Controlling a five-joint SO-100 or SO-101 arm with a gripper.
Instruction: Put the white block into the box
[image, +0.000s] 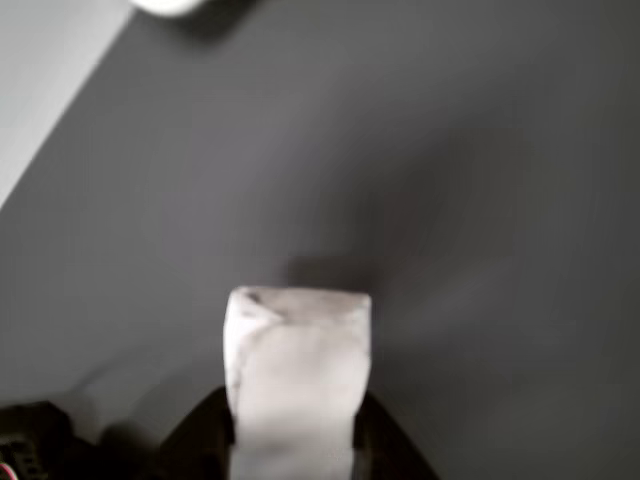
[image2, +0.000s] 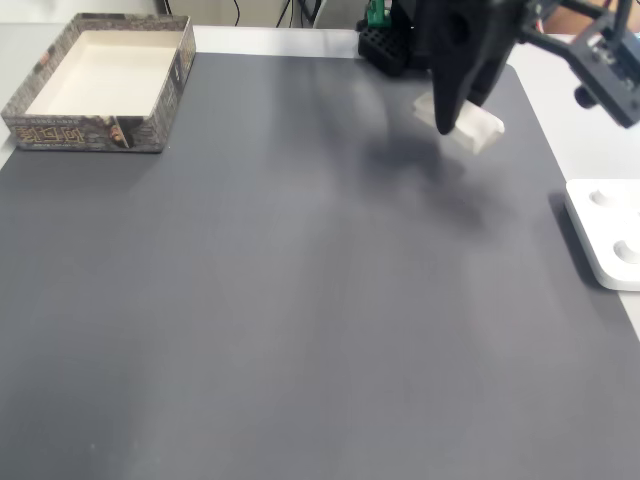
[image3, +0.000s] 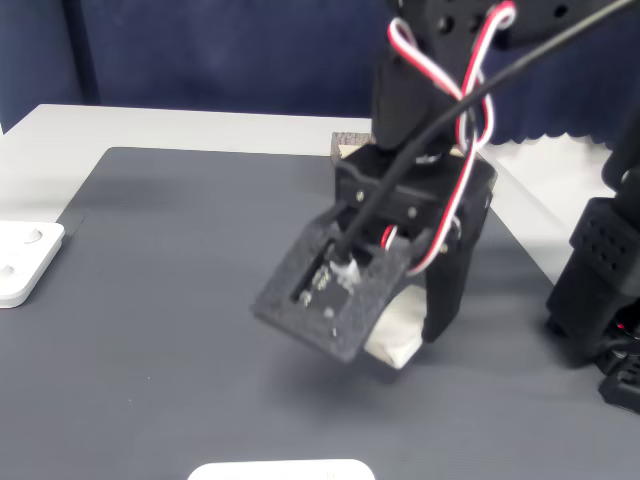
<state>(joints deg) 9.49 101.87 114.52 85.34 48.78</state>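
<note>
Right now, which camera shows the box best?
A fixed view: the whole box sits at the mat's top-left corner, open side up. In another fixed view just a sliver of it peeks from behind the arm.

Dark grey mat (image2: 300, 300) lying over pale tabletop (image2: 590, 120) — flat white device w/ round dimples (image2: 610, 235) sitting at mat's right edge, fixed view.

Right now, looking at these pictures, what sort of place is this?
Probably a hobby or lab workbench for robot practice. A dark grey mat covers a white table, a small black arm with loose red and white wires holds a white block in its claw, and a box waits nearby.
</note>
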